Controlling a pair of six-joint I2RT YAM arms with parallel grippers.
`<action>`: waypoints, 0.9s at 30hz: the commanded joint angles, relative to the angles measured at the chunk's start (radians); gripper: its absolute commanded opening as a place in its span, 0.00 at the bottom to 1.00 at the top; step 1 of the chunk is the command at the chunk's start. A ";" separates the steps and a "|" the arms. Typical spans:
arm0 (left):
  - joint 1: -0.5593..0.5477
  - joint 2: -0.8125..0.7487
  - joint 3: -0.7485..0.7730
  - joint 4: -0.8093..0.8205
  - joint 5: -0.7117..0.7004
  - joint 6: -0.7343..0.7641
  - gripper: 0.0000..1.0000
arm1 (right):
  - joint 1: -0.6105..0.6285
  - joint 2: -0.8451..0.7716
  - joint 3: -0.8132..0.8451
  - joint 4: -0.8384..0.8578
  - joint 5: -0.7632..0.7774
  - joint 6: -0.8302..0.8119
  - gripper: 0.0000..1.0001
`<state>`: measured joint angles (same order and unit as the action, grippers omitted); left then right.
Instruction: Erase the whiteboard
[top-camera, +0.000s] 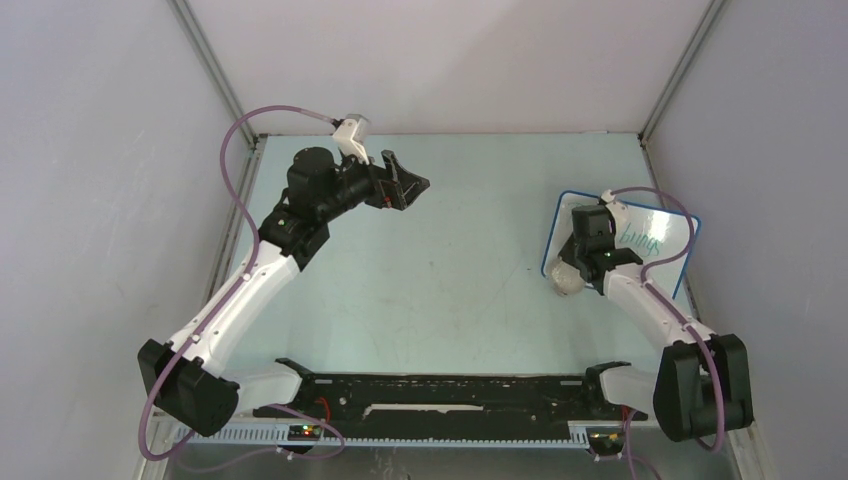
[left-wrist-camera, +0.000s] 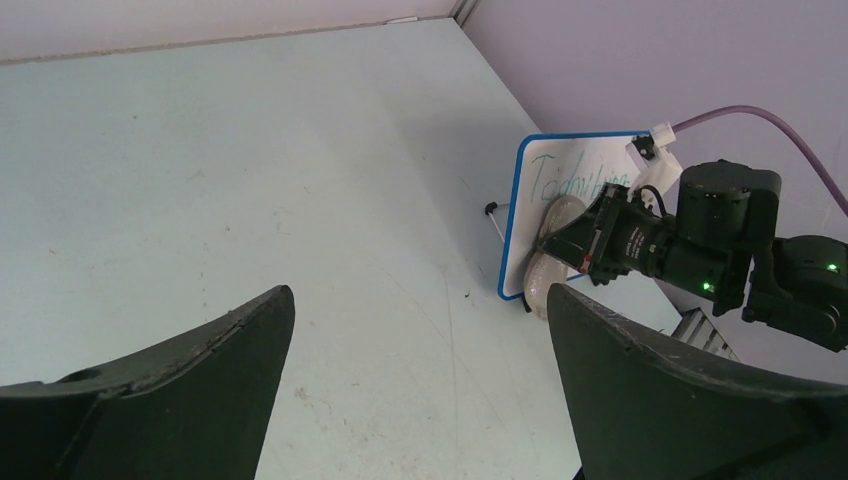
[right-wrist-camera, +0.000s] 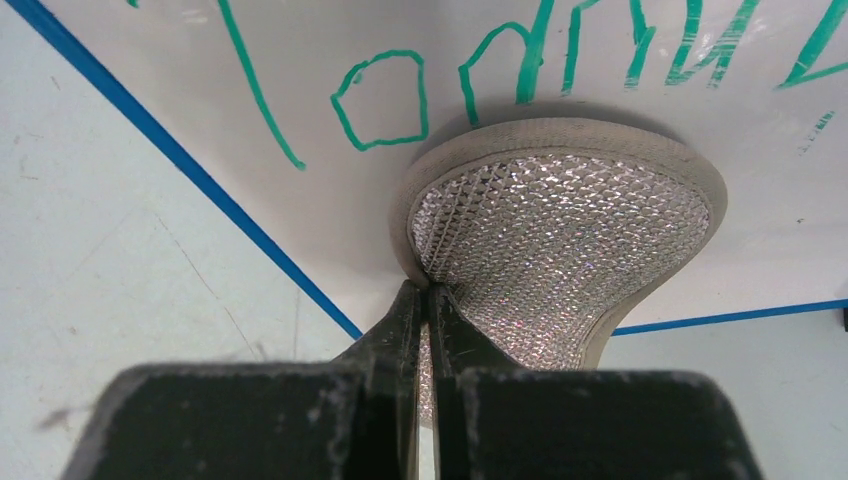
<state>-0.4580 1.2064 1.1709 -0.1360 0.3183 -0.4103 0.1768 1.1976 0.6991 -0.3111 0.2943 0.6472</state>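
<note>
The whiteboard (top-camera: 655, 235), white with a blue rim, lies at the right of the table and carries green handwriting (right-wrist-camera: 380, 100). My right gripper (right-wrist-camera: 430, 292) is shut on a grey-beige oval sponge pad (right-wrist-camera: 560, 240) with a glittery mesh face, pinching its folded edge. The pad's far side presses on the whiteboard (right-wrist-camera: 300, 190) just below the writing. From above, the sponge pad (top-camera: 568, 277) sits at the board's near left corner under the right gripper (top-camera: 585, 262). My left gripper (left-wrist-camera: 420, 310) hangs open over bare table at the back left (top-camera: 405, 185), far from the whiteboard (left-wrist-camera: 560, 175).
Grey walls close in the table on three sides, and the right wall stands close behind the board. A black rail (top-camera: 450, 395) runs along the near edge between the arm bases. The table top (left-wrist-camera: 250, 180) shows faint scuffs.
</note>
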 joint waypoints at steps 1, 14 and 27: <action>0.004 -0.011 -0.027 0.036 0.005 -0.001 0.98 | -0.011 0.009 0.038 -0.006 0.073 0.028 0.00; 0.016 -0.013 -0.029 0.056 0.037 -0.027 0.98 | -0.271 -0.104 -0.070 -0.025 0.027 -0.075 0.00; 0.022 -0.002 -0.030 0.050 0.026 -0.019 0.98 | 0.050 0.116 0.097 -0.041 0.115 0.013 0.00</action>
<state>-0.4419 1.2068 1.1706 -0.1169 0.3363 -0.4274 0.2054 1.2957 0.7509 -0.3836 0.3912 0.6163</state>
